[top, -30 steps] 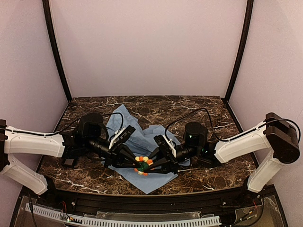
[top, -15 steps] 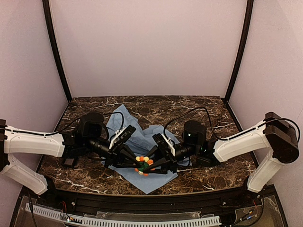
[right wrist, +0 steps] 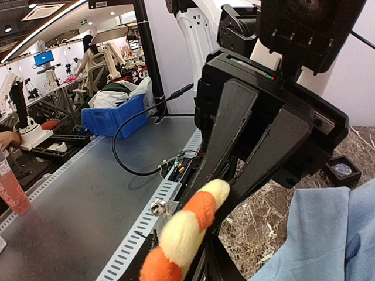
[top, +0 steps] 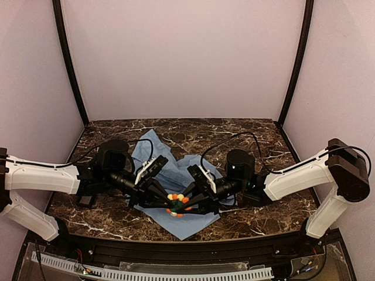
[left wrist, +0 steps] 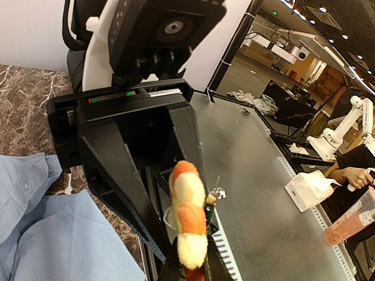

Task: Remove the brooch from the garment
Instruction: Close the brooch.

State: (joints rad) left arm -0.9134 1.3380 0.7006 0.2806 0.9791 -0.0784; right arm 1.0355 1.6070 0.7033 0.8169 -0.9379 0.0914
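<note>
Pulling could tear the shirt (top: 173, 170) if the brooch (top: 177, 205) is pinned. Left hand (top: 167, 202) clenched; right hand (top: 190, 205) unclear.

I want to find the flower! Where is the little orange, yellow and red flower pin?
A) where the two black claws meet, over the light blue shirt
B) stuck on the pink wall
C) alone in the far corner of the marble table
A: the small orange, yellow and red flower brooch sits where the left claw and right claw meet, over the light blue fabric shirt.
</note>
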